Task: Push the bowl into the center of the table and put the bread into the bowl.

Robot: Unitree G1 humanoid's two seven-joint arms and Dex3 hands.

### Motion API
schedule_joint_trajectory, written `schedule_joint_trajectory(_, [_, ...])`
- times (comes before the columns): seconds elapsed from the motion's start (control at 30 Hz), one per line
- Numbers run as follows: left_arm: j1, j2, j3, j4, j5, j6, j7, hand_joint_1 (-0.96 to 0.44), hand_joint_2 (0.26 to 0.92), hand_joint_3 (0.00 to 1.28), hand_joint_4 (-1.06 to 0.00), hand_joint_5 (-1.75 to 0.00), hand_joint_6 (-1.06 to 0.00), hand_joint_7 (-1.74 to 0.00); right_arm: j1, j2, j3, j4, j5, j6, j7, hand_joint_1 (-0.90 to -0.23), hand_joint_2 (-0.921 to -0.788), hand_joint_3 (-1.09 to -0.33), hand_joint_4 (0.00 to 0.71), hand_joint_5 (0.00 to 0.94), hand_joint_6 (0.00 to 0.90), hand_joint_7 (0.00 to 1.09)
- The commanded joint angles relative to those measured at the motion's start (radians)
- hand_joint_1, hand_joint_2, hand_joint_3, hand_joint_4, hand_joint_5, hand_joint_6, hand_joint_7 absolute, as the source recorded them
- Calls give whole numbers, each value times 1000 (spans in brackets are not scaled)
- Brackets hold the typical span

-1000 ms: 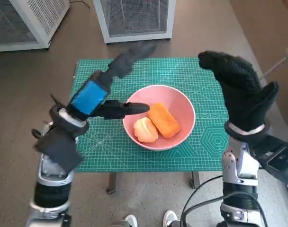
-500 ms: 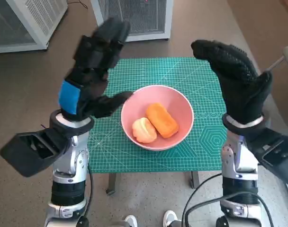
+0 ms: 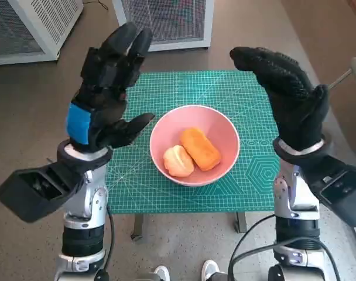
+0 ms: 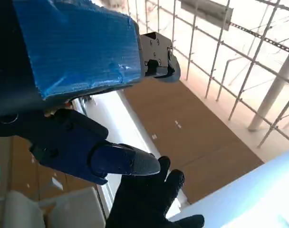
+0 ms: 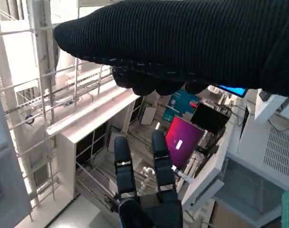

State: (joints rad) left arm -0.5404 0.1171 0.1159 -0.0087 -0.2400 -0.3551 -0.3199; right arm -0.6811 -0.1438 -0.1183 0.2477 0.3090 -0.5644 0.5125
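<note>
Pink bowl (image 3: pixel 194 145) sits about mid-mat (image 3: pixel 248 93) with both bread pieces (image 3: pixel 191 153) inside, long one angled. Left hand (image 3: pixel 105 99) and right hand (image 3: pixel 286 96) hover either side of the bowl, fingers spread, holding nothing. Looks basically done to me.

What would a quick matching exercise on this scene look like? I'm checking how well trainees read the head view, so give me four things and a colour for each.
Things:
1. bowl
2. cutting mat
3. longer bread piece
4. tape on the left hand

Colours:
A. blue
B. orange
C. pink
D. green

Pairs: 1-C, 2-D, 3-B, 4-A
</note>
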Motion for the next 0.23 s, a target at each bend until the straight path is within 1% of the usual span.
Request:
schedule_joint_trajectory(0.03, [12,3,-3,3,15,-22,12,-598,921,258,-248,-28,-86,-451,6,-2,9,12,-5,23,-6,-548,-921,-607,321,1,2,692])
schedule_joint_trajectory(0.23, [18,5,-7,3,33,-28,24,-613,921,263,-241,-20,-88,-445,4,-1,17,2,-7,47,-15,-532,-921,-616,321,1,3,710])
